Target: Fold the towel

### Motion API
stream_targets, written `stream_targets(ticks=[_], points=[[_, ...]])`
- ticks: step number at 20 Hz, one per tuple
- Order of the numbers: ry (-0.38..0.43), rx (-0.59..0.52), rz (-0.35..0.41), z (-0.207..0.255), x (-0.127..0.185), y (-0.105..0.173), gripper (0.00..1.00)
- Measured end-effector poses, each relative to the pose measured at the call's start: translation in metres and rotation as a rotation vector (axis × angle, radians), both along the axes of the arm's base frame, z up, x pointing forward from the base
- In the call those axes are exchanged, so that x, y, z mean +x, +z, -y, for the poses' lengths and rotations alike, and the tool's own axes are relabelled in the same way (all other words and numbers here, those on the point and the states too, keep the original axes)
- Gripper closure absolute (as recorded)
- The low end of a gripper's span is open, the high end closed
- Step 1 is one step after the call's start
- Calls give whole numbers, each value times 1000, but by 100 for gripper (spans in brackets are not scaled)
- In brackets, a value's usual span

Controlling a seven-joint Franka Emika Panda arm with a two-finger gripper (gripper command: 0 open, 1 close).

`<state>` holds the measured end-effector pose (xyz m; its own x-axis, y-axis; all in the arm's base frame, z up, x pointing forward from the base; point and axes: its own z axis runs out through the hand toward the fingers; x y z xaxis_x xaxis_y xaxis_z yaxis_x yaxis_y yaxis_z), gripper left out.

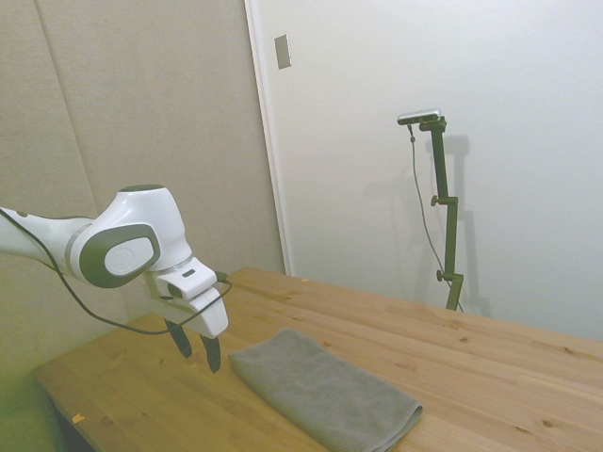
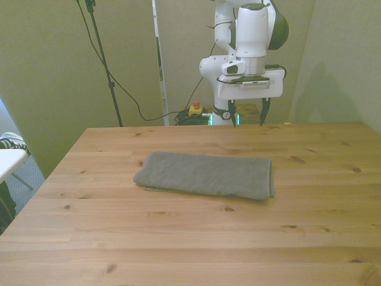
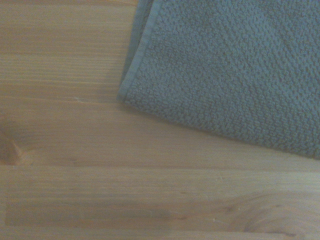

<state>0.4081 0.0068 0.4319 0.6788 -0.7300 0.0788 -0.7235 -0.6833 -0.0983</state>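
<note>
Item one: the towel (image 2: 205,175), grey terry cloth, lying flat on the wooden worktop (image 2: 190,238) near its middle. We note a doubled edge at the end toward the front view's right, where the cloth looks rounded and thick, and a thinner layer peeking out under the end toward the front view's left. We judge it to be folded once already, though we cannot count the layers with certainty.

Item two: the hand (image 2: 249,113), carried on the white arm, hanging above the worktop's far edge with both fingers pointing down. We record the fingers as spread well apart and holding nothing; clear air shows between them in both the front and side views.

Relation of the two: the towel's long axis runs across the front view, left to right, roughly parallel to the worktop's far edge. The hand sits behind the towel, above and beyond its long far side, nearer the end toward the front view's right than the other. In the side view the hand (image 1: 200,350) hovers just beside the towel's near corner (image 1: 240,356), apart from it. The wrist view shows that corner (image 3: 131,90) with its hemmed border, and bare wood beside it.

Judgement: for a further fold we would expect the hand to descend on that nearest corner or short end and carry it along the long axis toward the opposite end.
</note>
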Motion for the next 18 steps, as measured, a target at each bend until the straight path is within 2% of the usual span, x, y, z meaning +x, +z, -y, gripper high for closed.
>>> stream_targets(ticks=[4, 8, 12, 14, 18], points=[[-14, -5, 27, 4, 6, 1, 0], [-123, -96, 96, -6, 34, 1, 0], [-215, -190, 127, -38, 69, 4, 0], [-249, -221, 105, -55, 85, 0, 0], [-295, -257, 10, -87, 121, -15, 0]])
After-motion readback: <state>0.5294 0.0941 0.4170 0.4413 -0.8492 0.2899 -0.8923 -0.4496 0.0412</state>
